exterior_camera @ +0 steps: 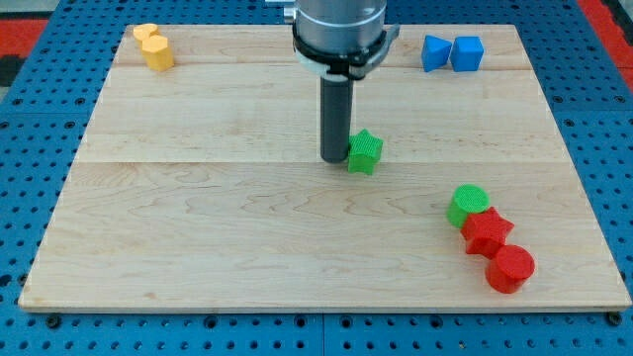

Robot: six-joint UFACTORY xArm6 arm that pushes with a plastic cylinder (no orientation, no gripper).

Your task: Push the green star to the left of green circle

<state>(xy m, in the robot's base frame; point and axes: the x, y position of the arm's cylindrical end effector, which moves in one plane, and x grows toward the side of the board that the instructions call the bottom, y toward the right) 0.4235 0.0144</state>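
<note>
The green star [365, 151] lies near the middle of the wooden board, a little right of centre. My tip [333, 158] stands right against the star's left side. The green circle [467, 206] lies at the lower right, well to the right of and below the star. It touches a red star [487, 233], which touches a red circle [509, 269] below it.
A yellow block [153, 46] sits at the board's top left corner. Two blue blocks [452, 52] sit side by side at the top right. The board's wooden edge [326, 309] runs along the view's bottom, with blue pegboard around it.
</note>
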